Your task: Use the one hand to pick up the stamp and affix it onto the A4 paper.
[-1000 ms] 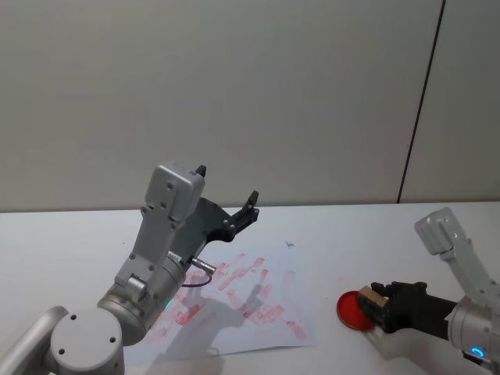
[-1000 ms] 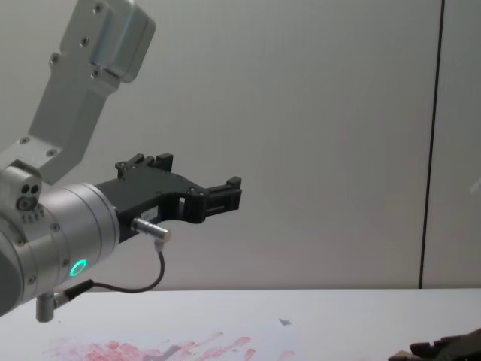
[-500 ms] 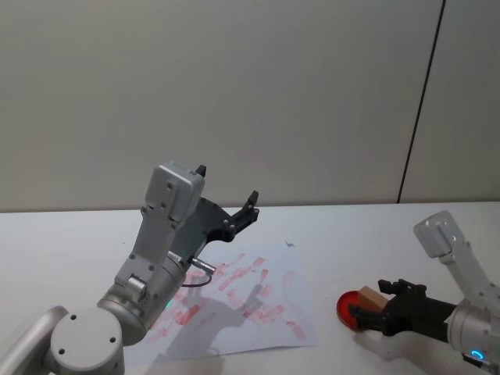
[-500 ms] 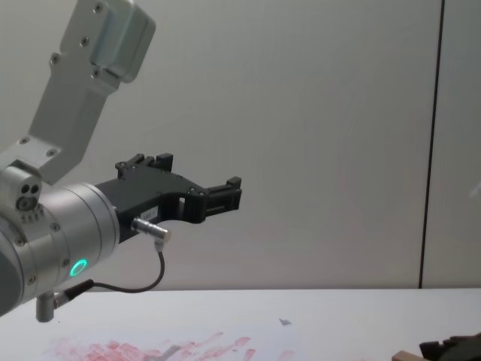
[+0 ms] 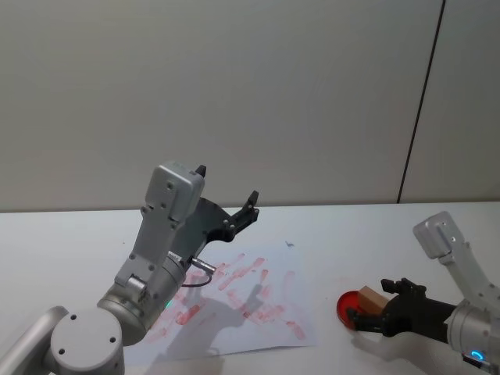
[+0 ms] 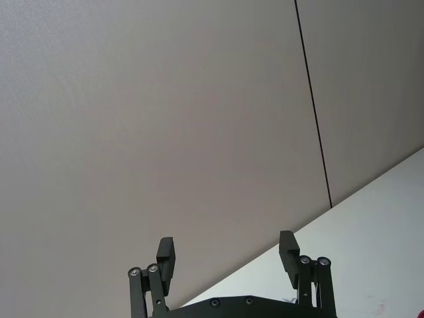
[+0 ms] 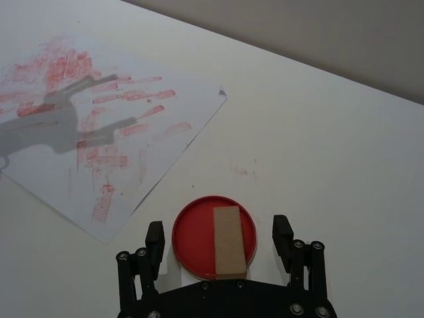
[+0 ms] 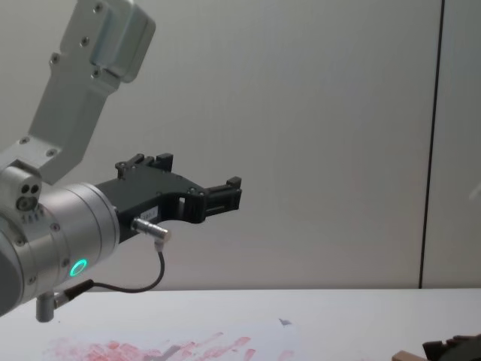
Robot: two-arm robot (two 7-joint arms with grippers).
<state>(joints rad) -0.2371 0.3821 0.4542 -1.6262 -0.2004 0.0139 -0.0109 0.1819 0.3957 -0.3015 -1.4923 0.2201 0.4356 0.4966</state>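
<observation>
**Stamp left on the red ink pad, right claw open around it**

The stamp is a small light-brown wooden block, plain and rectangular with square edges, lying flat on a round red ink pad. The pad is a shallow glossy disc that sits on the white bench, just to the right of the A4 paper.

The paper is a flat white sheet covered with smeared red and pink prints in short bars and streaks. A grey shadow of the left arm falls across it, and 1 corner points toward the pad.

The right claw sits low over the bench with its 2 black fingers spread wide, 1 on each side of the pad and clear of the stamp. In the head view the right claw is just to the right of the block.

A second ago the fingers were closed around the stamp on the pad; since then they have released it. The block stayed on the pad.

The left claw is raised above the paper, fingers apart and holding nothing, unchanged from the earlier frames.
</observation>
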